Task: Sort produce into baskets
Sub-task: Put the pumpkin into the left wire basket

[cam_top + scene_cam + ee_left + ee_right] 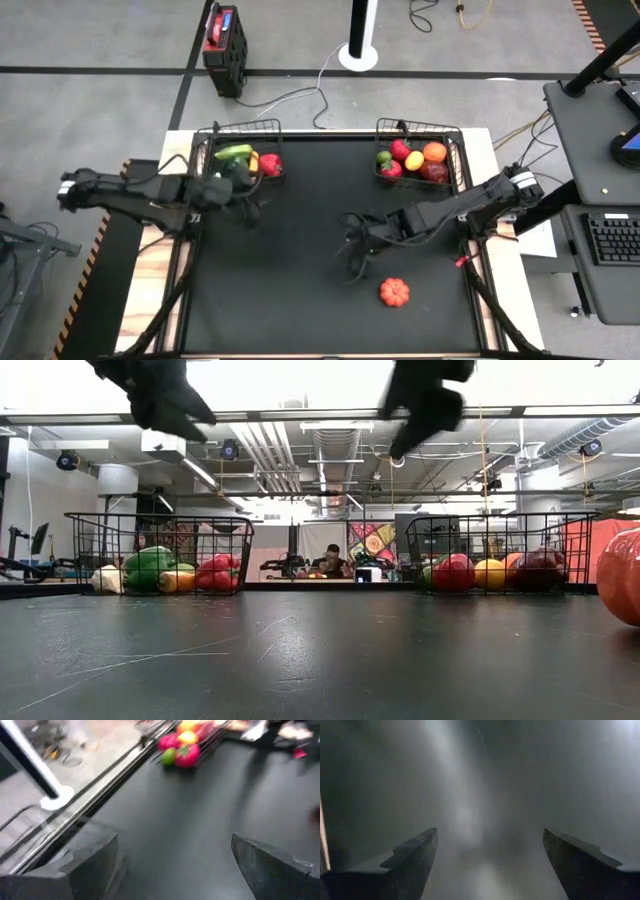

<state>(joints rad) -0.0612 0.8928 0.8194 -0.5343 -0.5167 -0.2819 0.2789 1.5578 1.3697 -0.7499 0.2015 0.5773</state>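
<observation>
Two dark wire baskets stand at the table's far edge. The left basket (240,140) holds green, yellow, red and white produce (165,572). The right basket (420,145) holds red, green, yellow and orange produce (412,160). A red-orange ribbed piece (394,291) rests on the black mat near the right front. My left gripper (243,196) is open and empty, in front of the left basket, above the mat. My right gripper (352,235) is open and empty, near the table's middle, up and left of the red-orange piece.
A red and black box (224,38) stands on the floor beyond the table. A desk with a keyboard (612,238) is off the right edge. Bare black mat (290,280) lies in the middle and at the front left.
</observation>
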